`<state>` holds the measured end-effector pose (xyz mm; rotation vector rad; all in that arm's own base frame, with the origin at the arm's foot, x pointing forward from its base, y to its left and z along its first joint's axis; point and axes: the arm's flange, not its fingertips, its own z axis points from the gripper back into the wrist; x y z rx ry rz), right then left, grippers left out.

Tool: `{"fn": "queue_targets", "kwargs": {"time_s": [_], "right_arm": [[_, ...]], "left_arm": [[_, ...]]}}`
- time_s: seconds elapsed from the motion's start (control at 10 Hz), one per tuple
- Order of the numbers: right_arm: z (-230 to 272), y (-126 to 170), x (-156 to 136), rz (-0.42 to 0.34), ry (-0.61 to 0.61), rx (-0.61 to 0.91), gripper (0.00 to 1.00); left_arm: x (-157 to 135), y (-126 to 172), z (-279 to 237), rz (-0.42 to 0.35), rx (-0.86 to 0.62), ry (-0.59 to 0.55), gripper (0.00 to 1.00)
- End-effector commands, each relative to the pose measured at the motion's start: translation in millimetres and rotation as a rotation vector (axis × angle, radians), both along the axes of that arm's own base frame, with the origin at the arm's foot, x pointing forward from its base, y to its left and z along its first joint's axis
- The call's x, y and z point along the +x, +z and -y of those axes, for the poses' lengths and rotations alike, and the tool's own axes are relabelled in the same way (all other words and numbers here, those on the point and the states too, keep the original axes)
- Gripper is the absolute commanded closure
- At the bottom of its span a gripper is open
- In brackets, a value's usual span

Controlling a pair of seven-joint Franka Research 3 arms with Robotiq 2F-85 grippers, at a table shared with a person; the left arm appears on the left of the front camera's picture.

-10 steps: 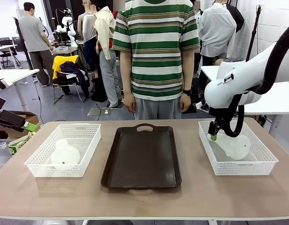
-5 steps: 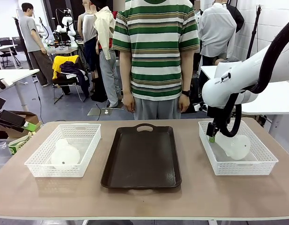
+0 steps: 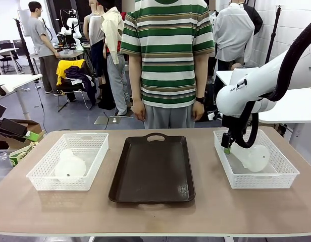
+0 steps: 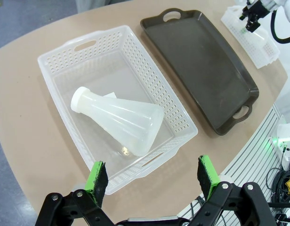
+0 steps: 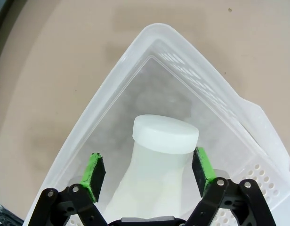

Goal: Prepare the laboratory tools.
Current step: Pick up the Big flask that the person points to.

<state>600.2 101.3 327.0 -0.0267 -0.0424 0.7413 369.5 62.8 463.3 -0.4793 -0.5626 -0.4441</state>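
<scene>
One frosted-white flask (image 3: pixel 69 165) lies on its side in the left white basket (image 3: pixel 95 151). In the left wrist view this flask (image 4: pixel 119 120) sits well beyond my left gripper (image 4: pixel 152 175), which hangs open and empty off to the left of the basket. The other flask (image 3: pixel 254 157) lies in the right basket (image 3: pixel 284 171). My right gripper (image 3: pixel 227 146) is down at that basket's left end. In the right wrist view its green pads (image 5: pixel 94 170) stand open on either side of the neck below the capped mouth (image 5: pixel 165 134), with a gap on the left side.
A dark brown tray (image 3: pixel 153 169) lies empty in the middle of the table between the two baskets. A person in a striped shirt (image 3: pixel 168 60) stands at the far edge with hands hanging down. Bare tabletop runs along the front.
My right arm has shifted slightly left and lower at the right basket. The left basket, its flask and the tray have not moved.
</scene>
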Motion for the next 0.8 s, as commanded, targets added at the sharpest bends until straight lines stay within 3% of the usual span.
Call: {"fn": "queue_targets", "kwargs": {"time_s": [0.0,0.3,0.4,0.7], "right_arm": [[-3.6,-1.4,5.3,0.001,-0.033,0.032,0.43],[-3.5,-5.7,7.0,-0.006,-0.044,0.049,0.95],[-4.8,-7.5,6.4,-0.010,-0.039,0.046,1.00],[0.2,-14.8,7.2,-0.025,-0.052,0.030,1.00]], "left_arm": [[-0.9,-3.4,-1.9,0.020,-0.017,-0.021,0.00],[-0.9,-3.4,-1.9,0.020,-0.017,-0.021,0.00],[-0.9,-3.4,-1.9,0.020,-0.017,-0.021,0.00],[-0.9,-3.4,-1.9,0.020,-0.017,-0.021,0.00]]}}
